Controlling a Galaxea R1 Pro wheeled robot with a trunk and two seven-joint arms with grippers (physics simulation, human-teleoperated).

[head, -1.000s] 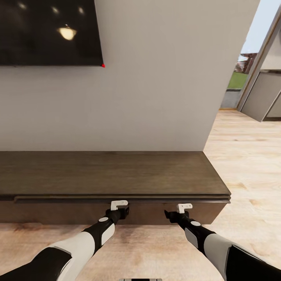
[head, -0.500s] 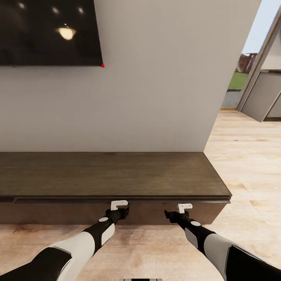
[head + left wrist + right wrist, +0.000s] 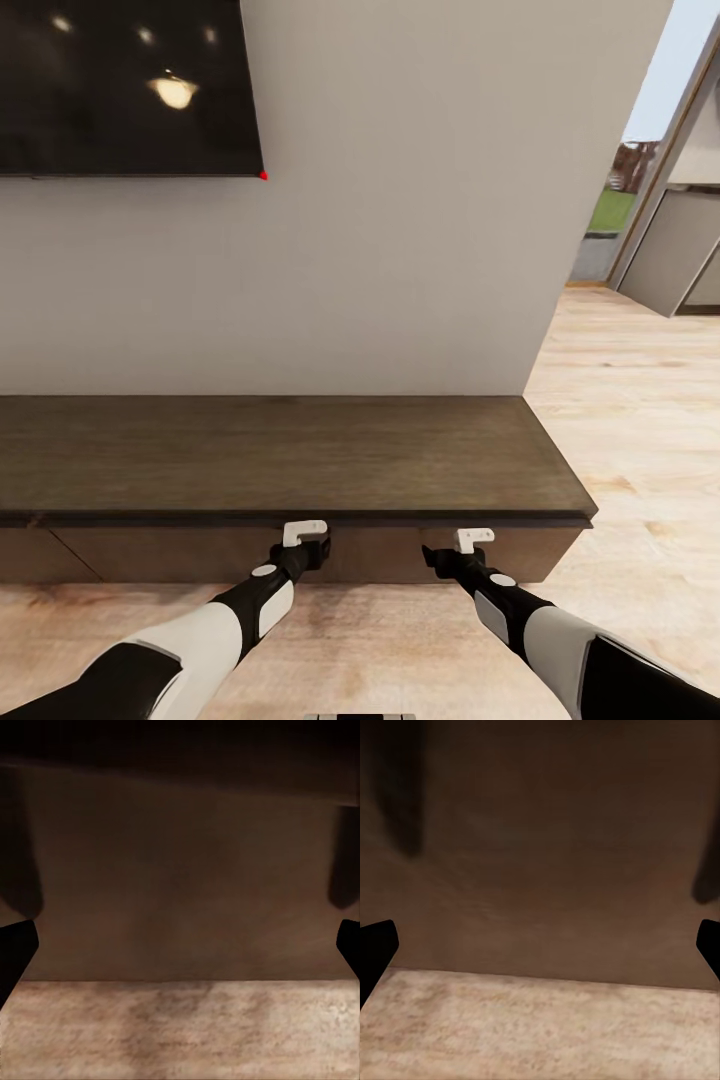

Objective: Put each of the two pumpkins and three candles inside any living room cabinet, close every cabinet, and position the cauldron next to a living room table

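Nearest, the two arms — black forearms with white shells, reaching forward and low toward the furniture.

Left claw [image 3: 305, 537]: at the drawer front of the cabinet [image 3: 300, 455], just under the overhanging top edge; in the left wrist view its dark fingertips [image 3: 16, 952] stand wide apart at the two sides of the picture, so it is spread and holds nothing.

Right claw [image 3: 470, 545]: likewise at the drawer front, further toward the cabinet's right end; spread, fingertips [image 3: 375, 949] far apart, nothing between them.

Wooden floor [image 3: 640, 420]: pale planks, running under both arms and on past the cabinet's right end.

Cabinet: long low dark-brown console against the wall; its fronts look flush beneath the top edge, and no pale interior shows — judged shut or very nearly so.

Step in hand, as judged: pushing the drawer home. To do it well, press with both claws level and together, square to the front so it does not skew; then check the seam along the top edge is even from end to end.

Beyond: grey wall [image 3: 400, 200], dark television screen [image 3: 120, 85], and an open doorway [image 3: 650, 180] at the far right.
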